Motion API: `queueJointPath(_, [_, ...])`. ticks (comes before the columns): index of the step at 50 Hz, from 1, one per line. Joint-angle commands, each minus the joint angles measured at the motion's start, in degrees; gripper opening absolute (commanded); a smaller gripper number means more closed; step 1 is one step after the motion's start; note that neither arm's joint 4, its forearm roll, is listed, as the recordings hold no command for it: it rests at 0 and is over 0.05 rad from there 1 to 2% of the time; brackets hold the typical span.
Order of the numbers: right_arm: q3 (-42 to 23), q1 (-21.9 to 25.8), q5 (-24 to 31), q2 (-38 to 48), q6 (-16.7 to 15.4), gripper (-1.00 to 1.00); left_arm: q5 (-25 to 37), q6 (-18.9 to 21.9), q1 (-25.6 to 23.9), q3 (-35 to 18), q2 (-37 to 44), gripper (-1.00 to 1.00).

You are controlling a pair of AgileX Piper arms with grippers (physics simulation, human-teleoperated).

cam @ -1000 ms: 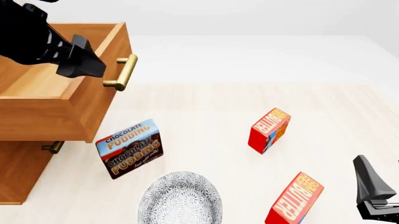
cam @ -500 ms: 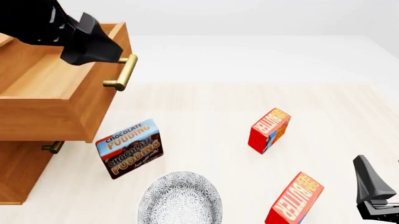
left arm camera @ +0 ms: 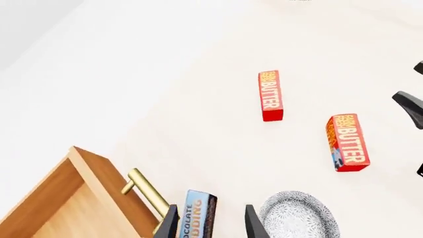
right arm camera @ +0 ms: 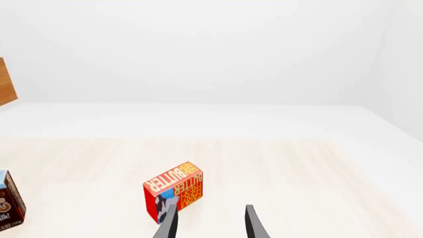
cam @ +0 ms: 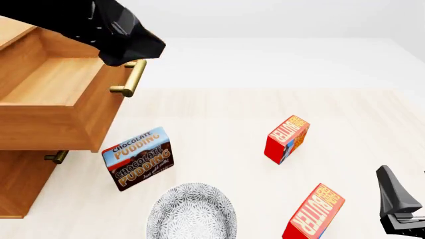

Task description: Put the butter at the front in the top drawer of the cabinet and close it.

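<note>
Two butter cartons stand on the table. The butter at the front leans at the near right, just left of my right gripper, which is open and empty. Its twin stands farther back, ahead of the right fingers. The honey-brown cabinet fills the left, and its top drawer is pulled out and shows nothing inside. My left gripper hovers open above the drawer's brass handle, holding nothing.
A Chocolate Pudding box stands below the open drawer's front. A patterned grey plate lies at the near edge between the box and the front butter. The lower drawer's handle shows under the open drawer.
My left arm has risen and moved right, from over the drawer's inside to above its handle and front edge. The right gripper and the cartons have not moved.
</note>
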Motion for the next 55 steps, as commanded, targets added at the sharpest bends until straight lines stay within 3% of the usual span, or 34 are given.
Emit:
queueJointPath(1, [0.04,-0.05,0.02,-0.07,0.02,1.00,-6.46,1.72,-2.26,4.13,1.71,1.00])
queueJointPath(24, [0.04,0.07,-0.09,-0.11,-0.13,1.00,-11.94,1.48,-5.68,2.01,8.63,1.00])
queueJointPath(42, [0.04,0.07,-0.11,-0.11,-0.14,1.00,-16.19,-1.72,-9.11,-7.79,24.53,1.00])
queueJointPath(55, [0.04,0.08,-0.11,-0.11,-0.14,1.00,-19.09,-3.89,-9.92,-11.59,31.57,1.00])
